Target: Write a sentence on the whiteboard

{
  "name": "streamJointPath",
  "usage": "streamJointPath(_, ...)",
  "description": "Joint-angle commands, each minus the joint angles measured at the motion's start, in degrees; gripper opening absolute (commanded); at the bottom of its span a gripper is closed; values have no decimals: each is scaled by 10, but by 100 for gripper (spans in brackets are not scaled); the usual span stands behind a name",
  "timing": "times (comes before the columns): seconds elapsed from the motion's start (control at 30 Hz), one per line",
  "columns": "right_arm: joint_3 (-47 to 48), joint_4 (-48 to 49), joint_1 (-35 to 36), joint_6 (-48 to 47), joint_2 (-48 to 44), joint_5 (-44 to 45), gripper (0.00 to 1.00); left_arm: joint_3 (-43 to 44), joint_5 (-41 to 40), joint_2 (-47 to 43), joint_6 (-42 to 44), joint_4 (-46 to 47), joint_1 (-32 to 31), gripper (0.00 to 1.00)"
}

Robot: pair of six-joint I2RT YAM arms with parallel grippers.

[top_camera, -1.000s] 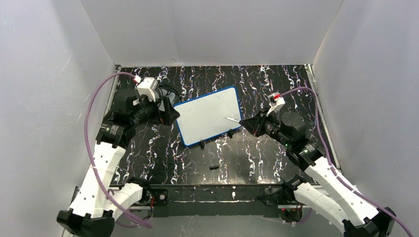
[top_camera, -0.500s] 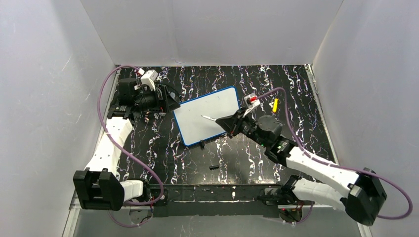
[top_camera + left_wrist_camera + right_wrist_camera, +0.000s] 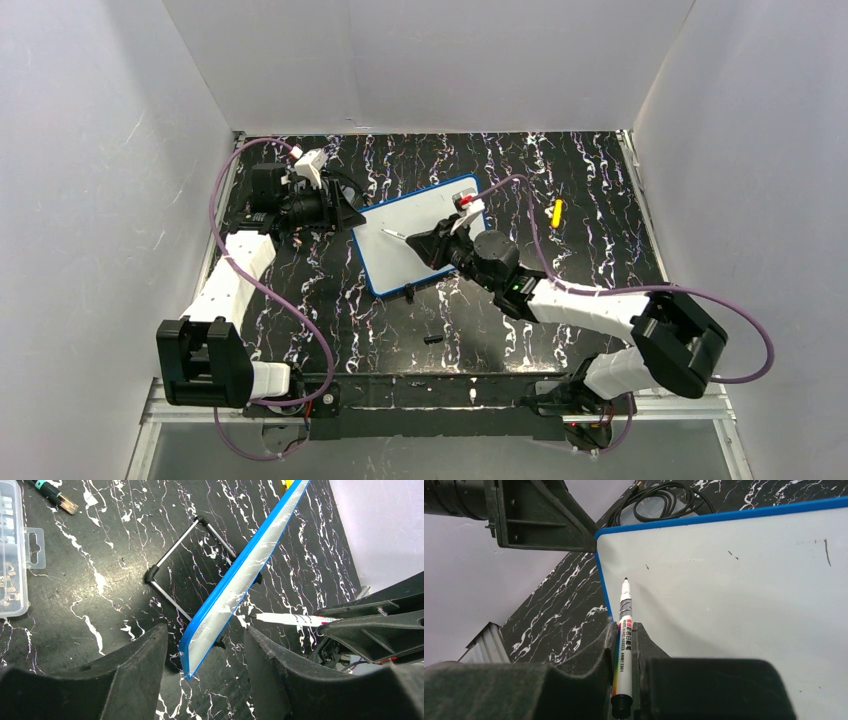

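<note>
marker tip at the whiteboard's left corner, left gripper straddling its edge

from above: the whiteboard sits askew in the middle of the table; the left gripper is at its left corner and the right gripper is over its face, clenched on a marker; a yellow piece lies well apart to the right. left wrist: the whiteboard leans on a wire stand, its blue edge between the parted fingers with a gap on each side, jaws released; a plastic box lies at the left. right wrist: the marker tip is close to the white face near the corner, touching or not i cannot tell; a few small dark marks show; a cable coils behind.
</note>
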Motion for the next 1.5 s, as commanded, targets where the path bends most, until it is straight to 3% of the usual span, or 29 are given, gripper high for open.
streamJointPath(0.0, 48, 79, 7, -24, 27, 14, 1, 2, 12, -1, 11, -1, 2, 53)
streamJointPath(0.33, 73, 96, 13, -32, 68, 14, 1, -3, 8, -3, 18, -9, 1, 34)
streamJointPath(1.2, 80, 125, 28, -48, 97, 38, 1, -9, -9, -3, 78, -22, 2, 0)
streamJointPath(1.47, 80, 130, 32, -50, 101, 48, 1, -20, -8, -15, 97, -17, 2, 0)
